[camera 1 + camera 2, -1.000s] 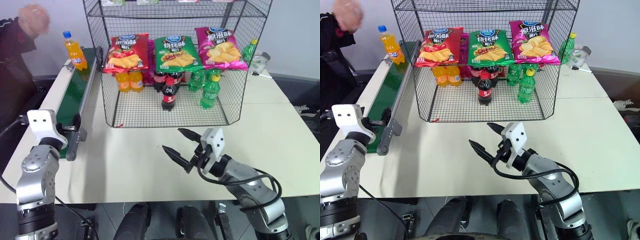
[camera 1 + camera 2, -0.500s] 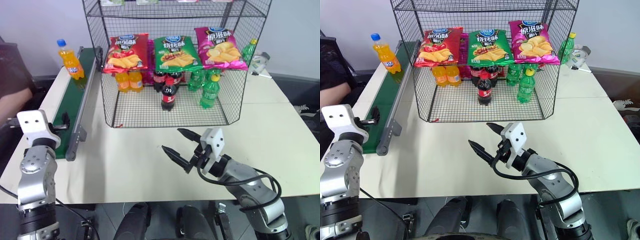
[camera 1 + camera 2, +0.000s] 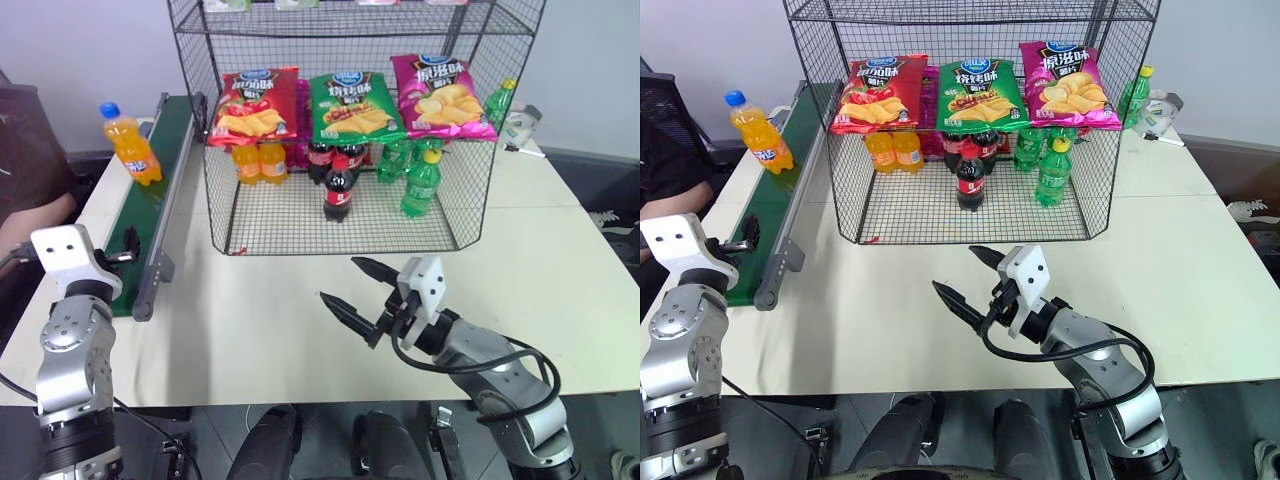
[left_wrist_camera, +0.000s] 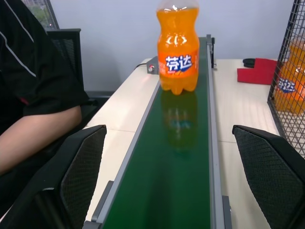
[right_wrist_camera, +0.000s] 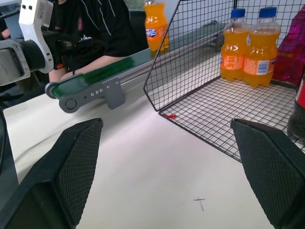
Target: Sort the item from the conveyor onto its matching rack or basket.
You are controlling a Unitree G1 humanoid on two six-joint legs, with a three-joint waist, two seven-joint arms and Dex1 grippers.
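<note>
Both grippers' jaws stand apart, empty. Your left gripper [image 4: 167, 191] waits at the belt's [image 3: 152, 195] near end; the orange soda bottle [image 3: 130, 145] stands upright farther along. Next, close on it.

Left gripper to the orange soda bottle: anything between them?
Nothing but bare green belt lies between the left gripper and the bottle, per the left wrist view.

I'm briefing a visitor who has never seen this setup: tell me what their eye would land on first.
First the tall black wire rack at the back of the white table, with red, green and pink chip bags hanging above rows of bottles. Next, the lone orange soda bottle standing upright on the green conveyor along the table's left edge. The right end effector hovers open in front of the rack.
</note>
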